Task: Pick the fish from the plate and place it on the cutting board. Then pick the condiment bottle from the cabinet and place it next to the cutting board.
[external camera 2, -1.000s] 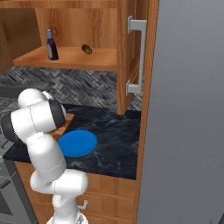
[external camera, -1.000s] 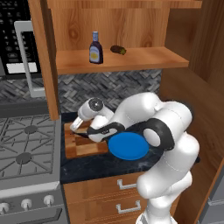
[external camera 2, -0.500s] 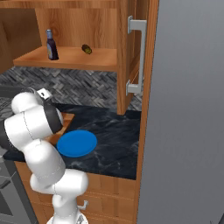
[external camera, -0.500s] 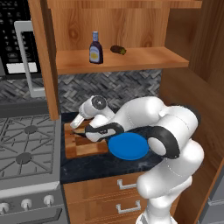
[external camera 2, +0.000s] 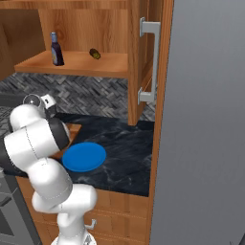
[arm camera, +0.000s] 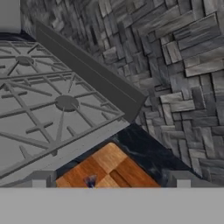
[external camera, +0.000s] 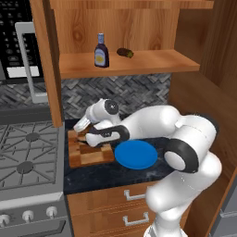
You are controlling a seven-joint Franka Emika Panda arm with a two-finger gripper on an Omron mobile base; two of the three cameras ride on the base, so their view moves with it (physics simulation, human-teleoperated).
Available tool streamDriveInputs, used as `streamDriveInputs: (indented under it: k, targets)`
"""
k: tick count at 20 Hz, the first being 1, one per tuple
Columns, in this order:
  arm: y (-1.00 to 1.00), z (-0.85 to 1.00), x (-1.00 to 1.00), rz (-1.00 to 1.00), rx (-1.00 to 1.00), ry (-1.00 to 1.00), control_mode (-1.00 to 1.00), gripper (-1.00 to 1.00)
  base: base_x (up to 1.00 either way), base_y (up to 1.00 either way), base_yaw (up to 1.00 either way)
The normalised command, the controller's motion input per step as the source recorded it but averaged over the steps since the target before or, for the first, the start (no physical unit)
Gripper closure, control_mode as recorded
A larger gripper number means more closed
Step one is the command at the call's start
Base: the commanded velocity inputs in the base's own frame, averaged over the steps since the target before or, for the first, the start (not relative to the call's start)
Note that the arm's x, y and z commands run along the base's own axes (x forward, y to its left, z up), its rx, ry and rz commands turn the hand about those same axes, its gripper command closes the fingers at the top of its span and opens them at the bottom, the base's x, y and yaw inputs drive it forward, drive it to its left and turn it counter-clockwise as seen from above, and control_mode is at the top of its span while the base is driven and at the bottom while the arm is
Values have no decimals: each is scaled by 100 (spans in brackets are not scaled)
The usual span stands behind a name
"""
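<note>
Fish [arm camera: 90,180]: a dark sliver on the checkered cutting board [external camera: 88,152], which lies left of and just beside the bare blue plate [external camera: 136,154]. Gripper [external camera: 84,132]: above the board, fingers spread wide, grasping nothing. Condiment bottle [external camera: 101,51]: upright on the cabinet [external camera: 129,62] shelf, a stubby dark item [external camera: 124,53] to its right.

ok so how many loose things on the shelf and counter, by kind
bottle: 1
dark oblong item: 1
plate: 1
board: 1
fish: 1
total: 5
A dark speck on the board is the fish, so it is counted.
</note>
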Motion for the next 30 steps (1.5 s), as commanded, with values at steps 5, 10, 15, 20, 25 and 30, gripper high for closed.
streamDriveInputs:
  k: [5,10,15,20,25,30]
  targets:
    - [-3,37,0,9,8,-3,-100,-100,0,0,0]
    - [0,30,0,12,3,-7,-100,-100,0,0,0]
    - [0,14,-1,14,0,-8,-100,-100,0,0,0]
    - [0,3,-22,15,0,-5,-100,-100,0,0,0]
    - [-1,5,-35,13,1,-4,-100,-100,0,0,0]
    - [-10,24,-32,11,6,-3,-100,-100,0,0,0]
